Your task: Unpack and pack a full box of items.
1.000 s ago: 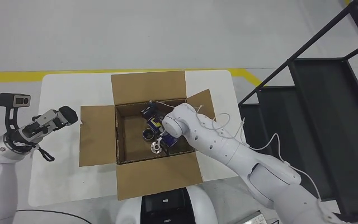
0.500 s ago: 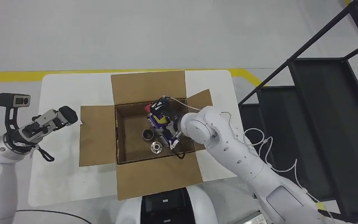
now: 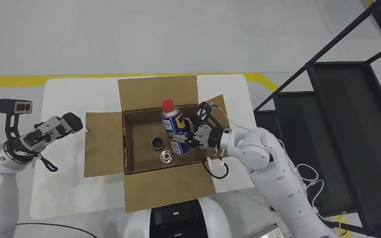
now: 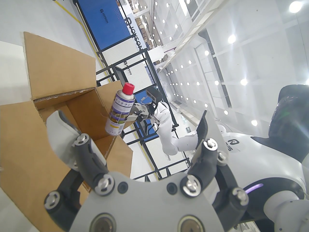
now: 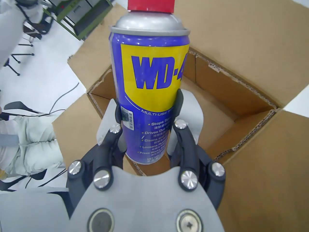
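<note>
Spray can (image 3: 175, 128), blue w/ red cap, is held upright above open cardboard box (image 3: 126, 143), clamped low on its body by right jaws. Two small round items (image 3: 157, 142) lie on box floor. Left jaws open, apart from box, over worktop (image 3: 65, 178) edge

The right arm enters from the lower right of the top view, elbow bent, its forearm running left toward frame centre. There the right gripper (image 3: 190, 135) clamps both fingers on the sides of a spray can (image 3: 174, 126). The left gripper (image 3: 70, 122) sits at the left edge, fingers spread apart, pointing right.
</note>
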{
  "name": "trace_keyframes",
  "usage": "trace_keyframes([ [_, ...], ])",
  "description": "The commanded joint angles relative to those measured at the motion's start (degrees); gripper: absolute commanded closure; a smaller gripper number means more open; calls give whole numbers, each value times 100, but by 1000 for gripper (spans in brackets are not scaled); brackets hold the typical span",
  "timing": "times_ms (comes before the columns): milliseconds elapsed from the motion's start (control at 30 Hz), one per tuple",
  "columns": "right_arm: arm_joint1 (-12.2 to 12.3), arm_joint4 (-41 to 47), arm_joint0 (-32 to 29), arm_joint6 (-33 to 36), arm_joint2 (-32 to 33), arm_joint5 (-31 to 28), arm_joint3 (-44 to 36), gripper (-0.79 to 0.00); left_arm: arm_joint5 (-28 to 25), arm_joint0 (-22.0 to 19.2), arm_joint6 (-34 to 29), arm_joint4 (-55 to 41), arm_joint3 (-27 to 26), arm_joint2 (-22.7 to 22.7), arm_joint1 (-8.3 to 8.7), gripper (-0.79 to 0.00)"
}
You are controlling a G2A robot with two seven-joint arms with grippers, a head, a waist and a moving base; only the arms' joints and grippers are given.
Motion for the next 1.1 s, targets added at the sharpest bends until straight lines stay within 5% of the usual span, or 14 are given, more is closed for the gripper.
trace_keyframes([
  [0, 52, 300, -243, -271, 296, -563, -24, 0, 0, 0, 0, 1, 0, 0, 0, -785],
  [233, 189, 714, -926, -823, 960, -1611, -32, 0, 0, 0, 0, 1, 0, 0, 0, -785],
  [1067, 193, 707, -945, -825, 970, -1626, -35, 0, 0, 0, 0, 1, 0, 0, 0, -785],
])
